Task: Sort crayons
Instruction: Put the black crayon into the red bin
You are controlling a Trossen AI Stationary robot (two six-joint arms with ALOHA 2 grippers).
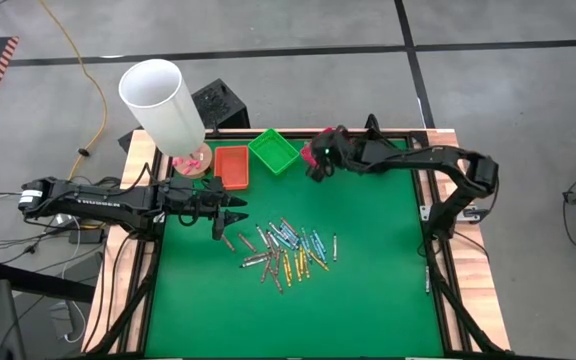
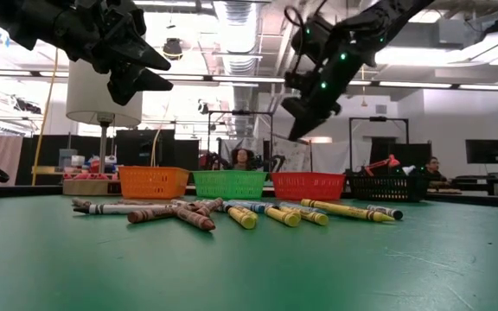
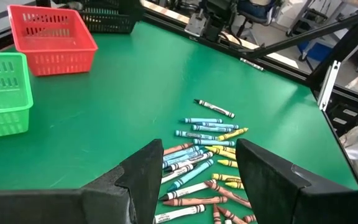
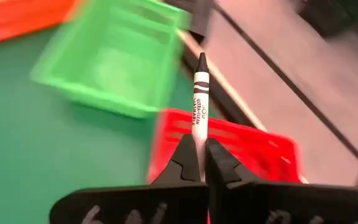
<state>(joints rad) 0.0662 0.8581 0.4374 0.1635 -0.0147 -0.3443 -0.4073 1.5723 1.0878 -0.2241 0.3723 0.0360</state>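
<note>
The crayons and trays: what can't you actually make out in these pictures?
- High view: the red tray is mostly hidden under the right hand.
- Right wrist view: the held crayon has its lower end buried between the fingers.
- Low view: what lies inside the trays is hidden by their walls, as with the green tray.
- Left wrist view: the left hand covers part of the crayon pile.

Crayons [image 1: 286, 250] heaped mid-mat — one white crayon [image 4: 199, 102] gripped upright.

1. The right gripper [image 4: 199, 163] is clamped on a white crayon [image 4: 199, 106] with a black tip — it stands up between the fingers.
2. Beyond it lie a red tray [image 4: 253, 149], a green tray [image 4: 114, 68] and an orange tray [image 4: 17, 18] on the green table [image 4: 36, 155].
</note>
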